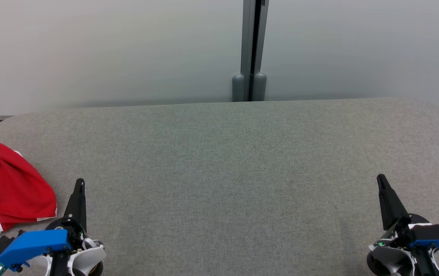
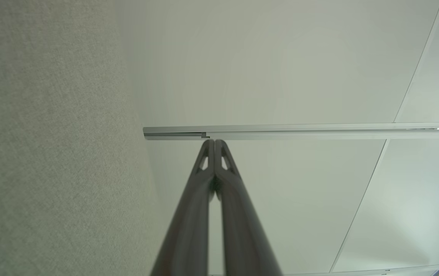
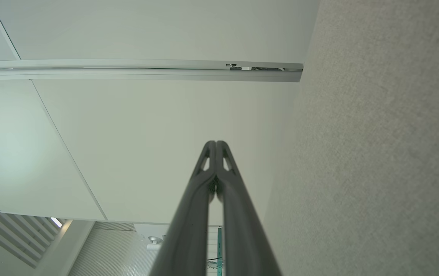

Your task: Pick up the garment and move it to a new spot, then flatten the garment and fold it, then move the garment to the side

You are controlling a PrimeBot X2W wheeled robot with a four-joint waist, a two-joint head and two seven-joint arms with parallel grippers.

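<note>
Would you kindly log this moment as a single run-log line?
garment: red, bunched, on table, left edge | left gripper: shut, empty, beside garment | right gripper: shut, empty, far right

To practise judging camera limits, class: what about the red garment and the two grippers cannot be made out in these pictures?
Red garment: head view, cut off by the left edge; crumpled folds hide its type and shape.
Left gripper and right gripper: head view, bodies cut off by the bottom edge.
Table: head view, near edge below the frame.
</note>
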